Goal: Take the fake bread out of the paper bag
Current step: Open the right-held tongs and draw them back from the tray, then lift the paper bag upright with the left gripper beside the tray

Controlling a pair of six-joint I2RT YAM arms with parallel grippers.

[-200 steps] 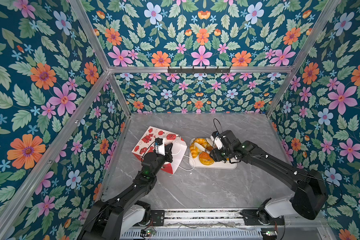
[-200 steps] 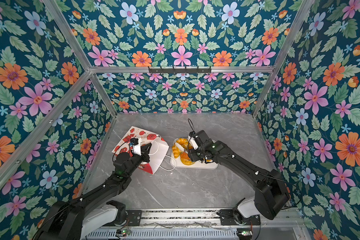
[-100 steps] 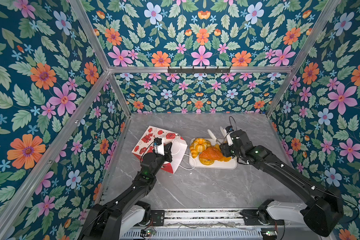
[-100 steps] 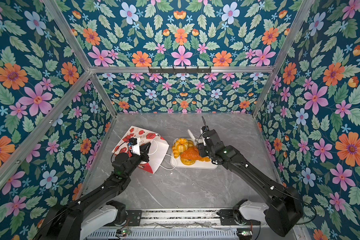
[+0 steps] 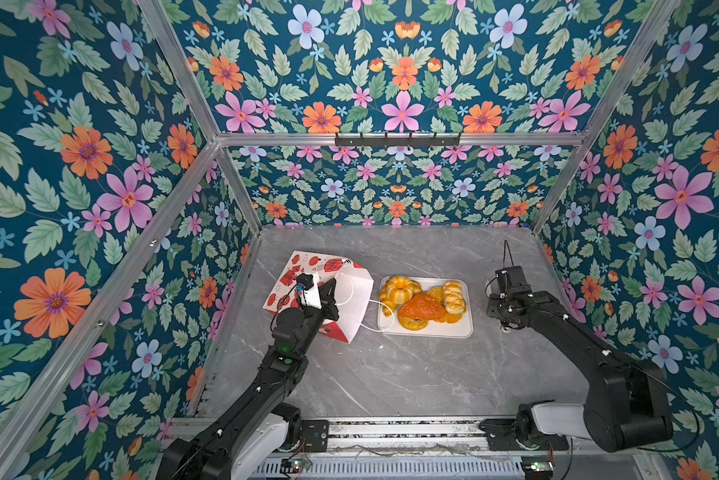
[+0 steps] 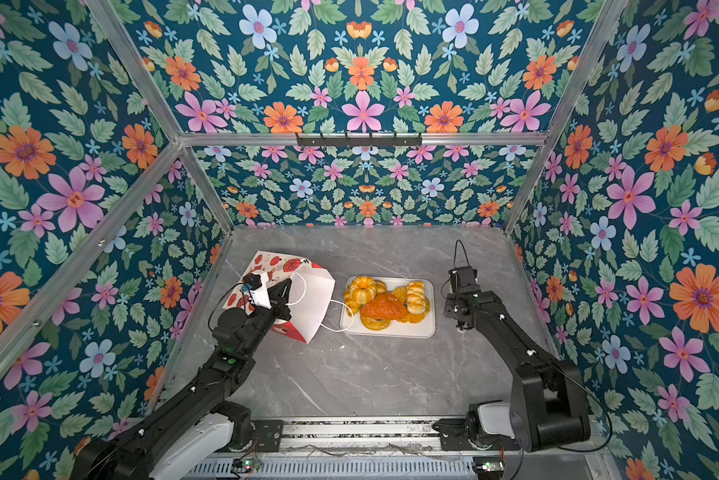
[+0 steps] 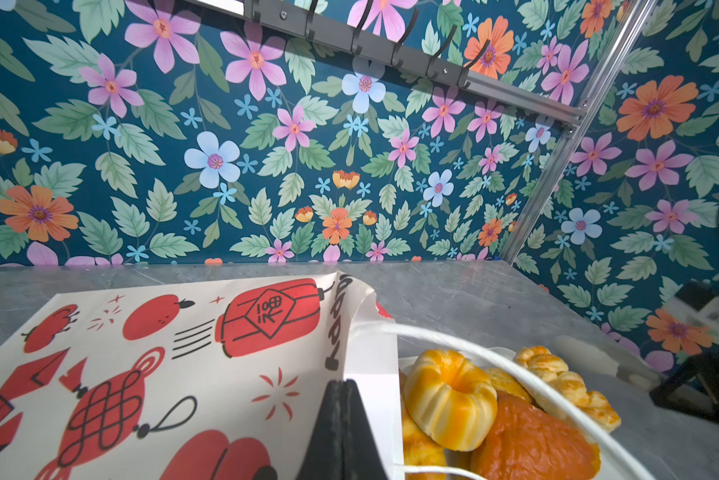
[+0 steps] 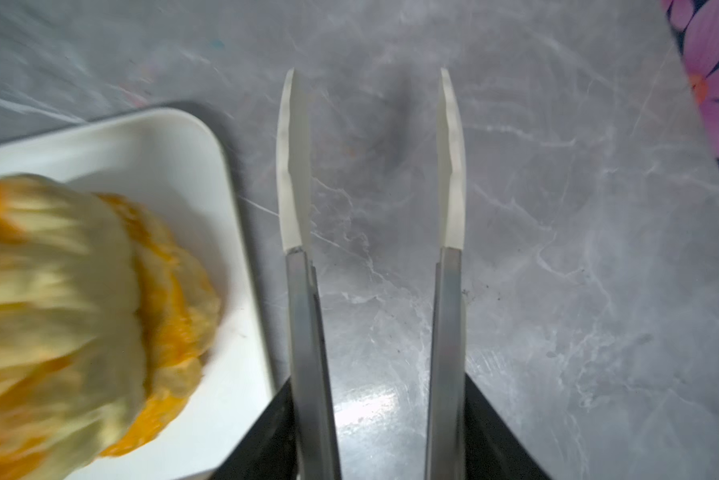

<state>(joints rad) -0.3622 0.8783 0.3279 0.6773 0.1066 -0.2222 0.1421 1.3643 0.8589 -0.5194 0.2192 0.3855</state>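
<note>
R hand [image 8: 372,108], in over the tray [image 5: 428,333] a sec ago, is now hanging well off to its right above bare table [image 5: 391,374], jaws partway apart w/ nothing btwn. The fake bread [image 5: 399,289] is sitting piled on the tray, orange bun [image 5: 420,308] on top, outside the paper bag [image 5: 351,307]. L hand [image 7: 343,390] is still pinching the bag's mouth edge; the bag is lying on its side, shifted a little.
</note>
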